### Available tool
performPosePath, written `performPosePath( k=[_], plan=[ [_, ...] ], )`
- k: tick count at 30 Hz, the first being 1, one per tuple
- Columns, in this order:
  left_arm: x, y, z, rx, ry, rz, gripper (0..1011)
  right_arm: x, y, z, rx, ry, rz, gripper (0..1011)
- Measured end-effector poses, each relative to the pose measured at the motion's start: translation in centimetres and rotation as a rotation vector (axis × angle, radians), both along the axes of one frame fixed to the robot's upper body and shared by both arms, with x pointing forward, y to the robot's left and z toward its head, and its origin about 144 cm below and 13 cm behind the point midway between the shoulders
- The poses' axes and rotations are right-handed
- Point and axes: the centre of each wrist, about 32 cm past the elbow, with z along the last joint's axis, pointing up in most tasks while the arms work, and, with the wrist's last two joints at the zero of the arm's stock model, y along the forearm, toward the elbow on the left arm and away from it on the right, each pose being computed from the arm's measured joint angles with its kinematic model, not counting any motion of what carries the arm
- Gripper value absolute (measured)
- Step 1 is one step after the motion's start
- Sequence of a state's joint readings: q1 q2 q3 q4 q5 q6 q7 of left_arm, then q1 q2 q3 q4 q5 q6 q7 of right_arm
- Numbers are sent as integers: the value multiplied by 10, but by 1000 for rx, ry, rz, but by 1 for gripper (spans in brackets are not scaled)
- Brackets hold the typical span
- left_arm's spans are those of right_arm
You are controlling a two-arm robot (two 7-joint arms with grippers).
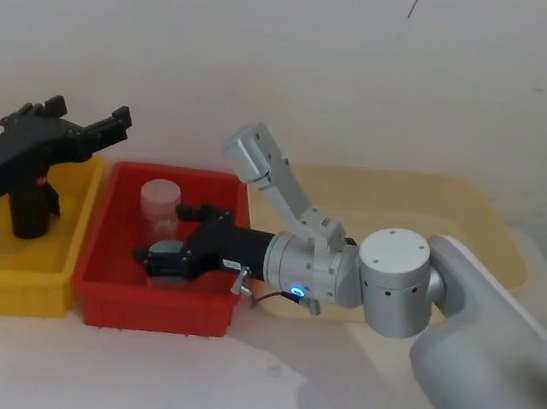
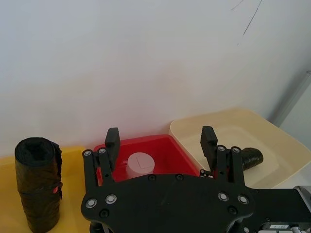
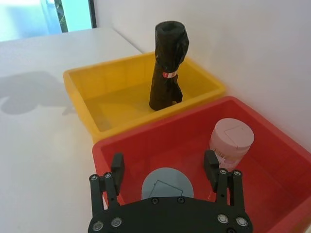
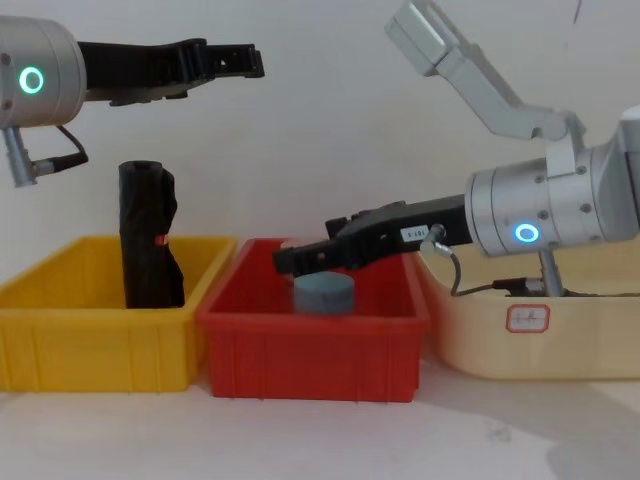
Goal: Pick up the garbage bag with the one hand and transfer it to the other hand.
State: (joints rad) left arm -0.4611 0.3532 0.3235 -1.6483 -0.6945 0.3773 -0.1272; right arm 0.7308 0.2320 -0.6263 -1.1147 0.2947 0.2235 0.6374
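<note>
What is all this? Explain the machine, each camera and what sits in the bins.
This is a two-armed robot. One picture comes from its head, one from its chest, and one from each wrist, looking past that arm's gripper. The left gripper hangs open above the yellow bin, where a black bag roll with a red mark stands upright. The right gripper is open low in the red bin, over a grey round container beside a pink jar. Another black roll lies in the beige tub on the robot's right. Neither gripper holds anything.
</note>
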Motion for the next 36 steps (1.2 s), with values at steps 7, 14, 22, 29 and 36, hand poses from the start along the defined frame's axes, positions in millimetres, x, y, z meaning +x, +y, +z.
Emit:
performPosePath(
  k=[7,14,22,29,36],
  plan=[
    [0,0,0,0,0,0,1001,5,-3,-2,-29,6,2,1001],
    [0,0,0,0,0,0,1001,9,-9,-3,-52,12,-2,1001],
    [0,0,0,0,0,0,1000,13,-16,-7,-73,27,-5,1001],
    [0,0,0,0,0,0,1001,16,-19,-10,-83,40,-1,1001],
    [0,0,0,0,0,0,1001,18,-20,-13,-87,52,3,1001]
  ],
)
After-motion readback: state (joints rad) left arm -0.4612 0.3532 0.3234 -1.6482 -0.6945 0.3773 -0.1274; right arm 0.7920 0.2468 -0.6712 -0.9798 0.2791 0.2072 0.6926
